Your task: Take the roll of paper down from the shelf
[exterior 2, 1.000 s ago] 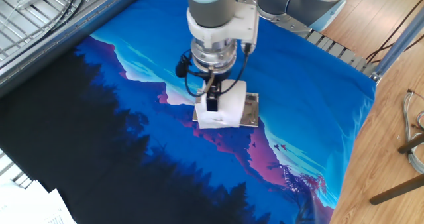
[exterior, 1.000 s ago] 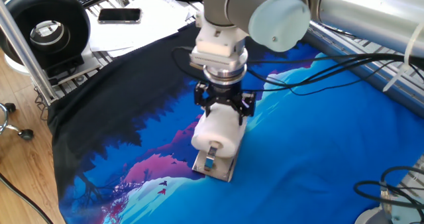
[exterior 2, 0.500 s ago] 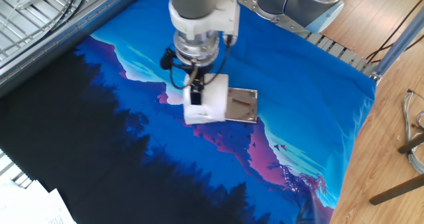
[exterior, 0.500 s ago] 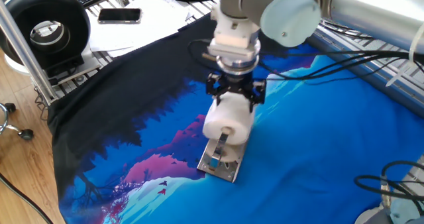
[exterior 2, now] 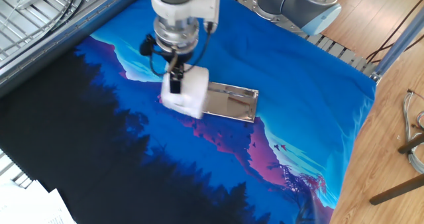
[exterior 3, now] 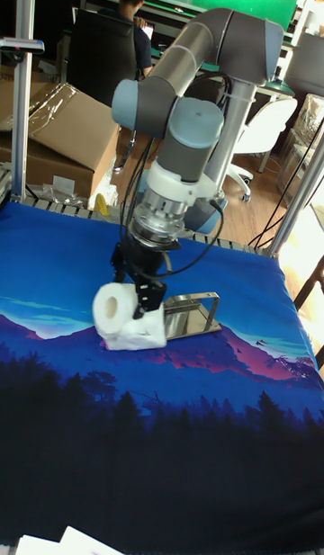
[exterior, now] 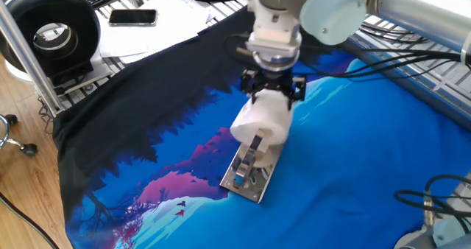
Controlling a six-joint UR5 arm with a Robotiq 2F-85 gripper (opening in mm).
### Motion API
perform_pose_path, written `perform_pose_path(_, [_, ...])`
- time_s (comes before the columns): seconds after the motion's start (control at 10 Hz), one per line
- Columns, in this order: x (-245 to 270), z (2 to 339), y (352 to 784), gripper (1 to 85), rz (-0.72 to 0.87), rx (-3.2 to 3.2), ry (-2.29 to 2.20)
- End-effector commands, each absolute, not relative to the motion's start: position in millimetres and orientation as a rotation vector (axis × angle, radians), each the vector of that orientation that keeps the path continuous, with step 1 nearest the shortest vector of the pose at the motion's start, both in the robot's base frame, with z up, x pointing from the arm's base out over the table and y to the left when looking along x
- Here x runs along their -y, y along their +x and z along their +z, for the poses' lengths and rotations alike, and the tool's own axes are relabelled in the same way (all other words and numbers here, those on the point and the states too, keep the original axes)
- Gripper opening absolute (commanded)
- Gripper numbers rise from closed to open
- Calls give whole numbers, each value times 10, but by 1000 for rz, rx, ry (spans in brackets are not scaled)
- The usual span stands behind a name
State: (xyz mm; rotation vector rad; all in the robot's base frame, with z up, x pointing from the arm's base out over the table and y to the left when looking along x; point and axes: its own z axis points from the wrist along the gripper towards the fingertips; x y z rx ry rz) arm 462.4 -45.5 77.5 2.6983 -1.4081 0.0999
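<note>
The white roll of paper point(exterior: 265, 120) point(exterior 2: 186, 99) point(exterior 3: 121, 317) is clamped between the fingers of my gripper point(exterior: 271, 102) point(exterior 2: 176, 85) point(exterior 3: 135, 296), which comes down on it from above. It sits at the far end of the shelf point(exterior: 251, 172) point(exterior 2: 230, 103) point(exterior 3: 190, 317), a silvery metal plate lying on the blue cloth. Most of the plate lies bare beside the roll, with its raised clip and small blue piece point(exterior: 240, 180) showing. I cannot tell whether the roll still touches the plate's end.
A printed blue and black cloth point(exterior: 353, 153) covers the table. A big black spool point(exterior: 50, 29) stands at the back left beside a metal post point(exterior: 20, 50). A phone point(exterior: 132, 16) and papers lie behind. Cables point(exterior: 412, 61) trail across the right side.
My gripper has carried the roll along the plate, away from the blue end, uncovering most of the plate. The plate has stayed in place.
</note>
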Motion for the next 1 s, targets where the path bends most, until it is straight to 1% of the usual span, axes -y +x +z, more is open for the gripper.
perform_pose_path(0.0, [1071,955,4735,817,256,1484,2594])
perform_pose_path(0.1, [1060,952,4804,850,278,1545,2610])
perform_pose_path(0.3, [902,861,4779,850,199,1692,2609])
perform_pose_path(0.5, [751,898,4701,850,108,1815,2537])
perform_pose_path(0.6, [665,973,4654,800,68,1902,2455])
perform_pose_path(0.7, [556,1061,4643,717,53,1986,2385])
perform_pose_path(0.8, [423,1164,4643,610,49,2095,2299])
perform_pose_path(0.9, [301,1258,4685,380,70,2200,2213])
